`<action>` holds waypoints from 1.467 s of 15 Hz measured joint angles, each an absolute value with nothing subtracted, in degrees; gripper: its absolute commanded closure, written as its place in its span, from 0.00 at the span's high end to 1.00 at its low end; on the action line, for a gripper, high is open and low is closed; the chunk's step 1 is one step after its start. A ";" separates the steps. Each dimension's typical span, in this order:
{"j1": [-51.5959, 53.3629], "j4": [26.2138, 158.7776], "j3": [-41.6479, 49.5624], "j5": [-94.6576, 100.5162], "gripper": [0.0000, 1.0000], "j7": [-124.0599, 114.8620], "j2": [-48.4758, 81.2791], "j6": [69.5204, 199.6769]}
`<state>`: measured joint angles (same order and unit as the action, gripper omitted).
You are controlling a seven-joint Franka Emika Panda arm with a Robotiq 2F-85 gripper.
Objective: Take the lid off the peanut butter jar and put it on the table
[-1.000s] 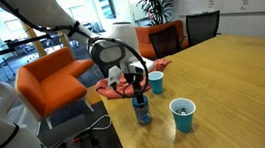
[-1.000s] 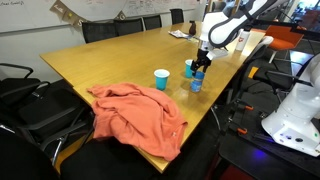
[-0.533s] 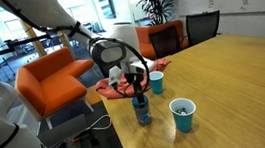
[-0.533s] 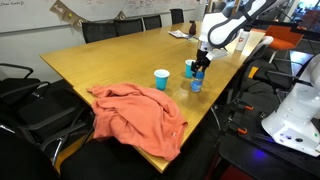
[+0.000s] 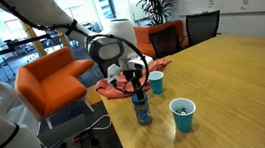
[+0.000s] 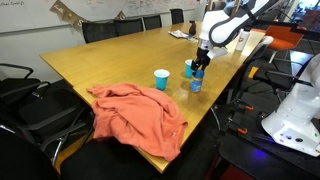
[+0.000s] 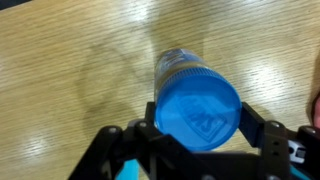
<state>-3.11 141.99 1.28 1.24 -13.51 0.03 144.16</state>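
Note:
The peanut butter jar stands upright on the wooden table near its edge; it also shows in the other exterior view. In the wrist view its round blue lid sits on the jar body. My gripper comes down from above, with a black finger against each side of the lid, and appears shut on it. In both exterior views the gripper covers the jar's top.
Two open blue cups stand close to the jar, also seen from the other side. An orange cloth lies at the table's corner. Orange chairs and black chairs ring the table.

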 measured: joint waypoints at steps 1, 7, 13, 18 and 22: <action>-3.01 142.09 1.26 1.24 0.55 -13.32 -0.56 144.16; -2.36 142.54 0.91 1.26 0.55 -13.07 -3.31 144.16; -4.26 144.47 1.66 3.33 0.55 -19.27 -8.89 143.40; -11.31 147.06 3.31 7.00 0.55 -28.98 -15.13 141.71; -18.11 147.99 5.36 8.78 0.55 -34.52 -15.99 141.67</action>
<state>-18.11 147.99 5.36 8.78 -34.52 -15.99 141.67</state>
